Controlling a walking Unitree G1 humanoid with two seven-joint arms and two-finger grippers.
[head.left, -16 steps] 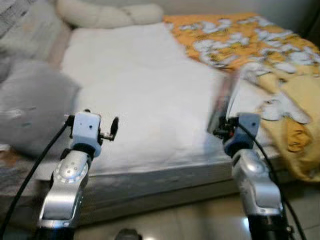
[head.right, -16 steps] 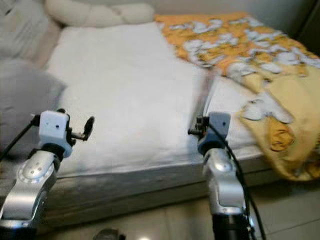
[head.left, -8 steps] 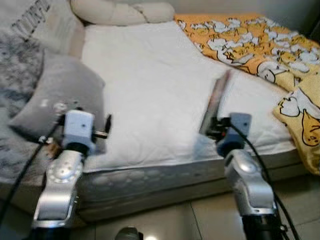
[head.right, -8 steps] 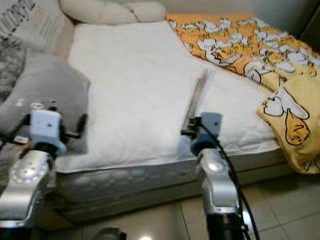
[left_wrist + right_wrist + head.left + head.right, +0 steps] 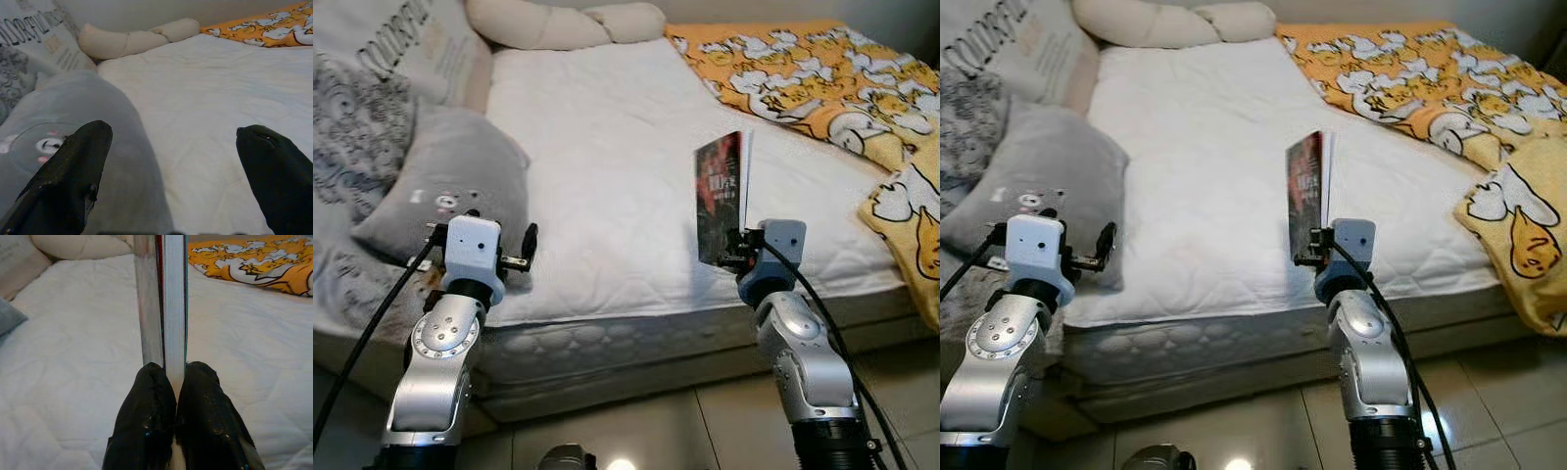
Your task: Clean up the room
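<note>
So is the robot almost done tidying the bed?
Not yet. The right gripper is shut on a book, held upright above the white mattress. The left gripper is open and holds nothing. The duck-print blanket lies rumpled, and the grey pillow sits askew.

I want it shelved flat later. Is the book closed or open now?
Closed: the book stands upright with covers together, pinched at its lower edge by the right gripper.
</note>
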